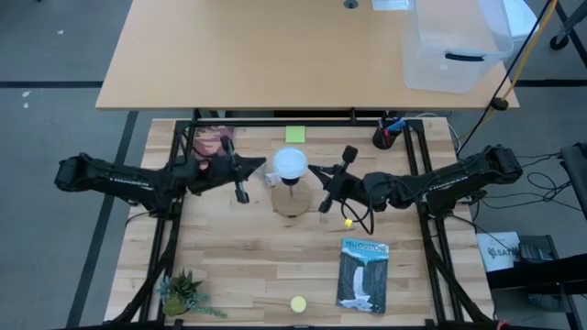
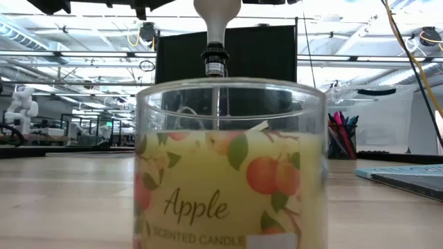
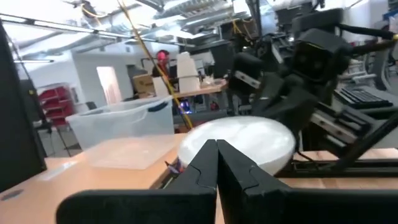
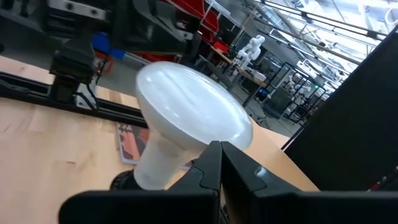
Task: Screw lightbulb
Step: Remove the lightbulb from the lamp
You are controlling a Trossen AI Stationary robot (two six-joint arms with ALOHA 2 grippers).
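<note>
The lightbulb has a white dome and a white neck. It stands upright with its screw end in the black socket of the round wooden base at mid-table. The low view shows its neck above a candle jar. My left gripper is shut, its tip level at the dome's left side. My right gripper is shut, its tip at the dome's right side, near where dome meets neck. My left gripper points level from the table's left at the dome's rim; I cannot tell whether its shut fingertips touch it. My right gripper points level from the table's right at the dome's underside; I cannot tell whether it touches.
A glass candle jar stands at the near edge. A book lies near right, a small plant near left, and a small yellow tag on a cable right of the base. A pen cup and a green note are at the far side.
</note>
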